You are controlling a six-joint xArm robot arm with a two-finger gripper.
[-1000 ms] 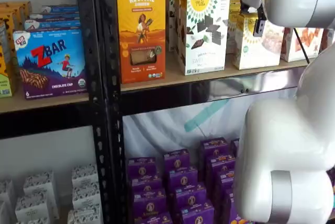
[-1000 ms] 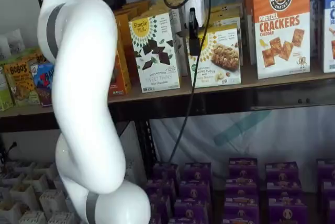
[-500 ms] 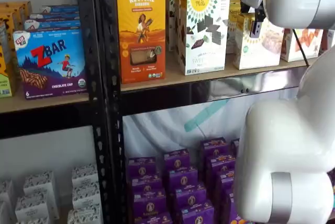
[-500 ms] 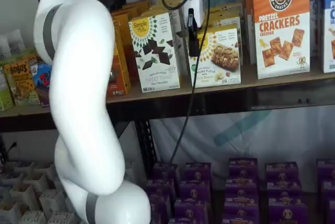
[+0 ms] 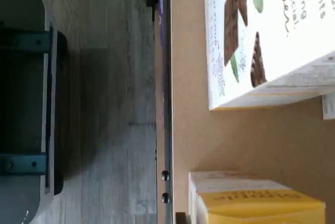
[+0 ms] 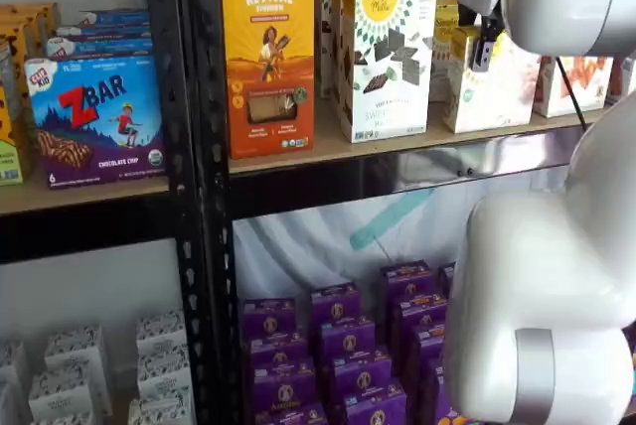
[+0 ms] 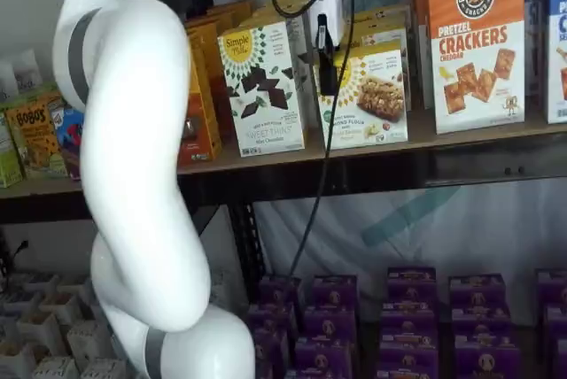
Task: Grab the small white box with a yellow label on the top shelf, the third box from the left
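The small white box [image 7: 376,100] with the yellow sunburst logo stands on the top shelf [image 7: 461,135], right of a taller white box with dark brown squares [image 7: 263,87]. It shows in both shelf views [image 6: 497,92]. My gripper [image 7: 327,78] hangs in front of the small box's upper left corner, its black fingers seen as one dark strip with no gap showing. In a shelf view the gripper [image 6: 483,56] also overlaps that box's left edge. The wrist view shows the small box's yellow top [image 5: 256,203] and the tan shelf board [image 5: 235,135].
An orange Revival box [image 6: 266,58] and the taller white box [image 6: 388,58] stand left of the target; a pretzel cracker box [image 7: 477,42] stands right. The blue ZBar box [image 6: 94,117] sits on the top shelf too. Purple boxes [image 7: 407,308] lie below. My white arm [image 7: 133,175] fills the foreground.
The gripper has stayed in front of the small white box. The arm's elbow has swung a little to the left. The boxes have not moved.
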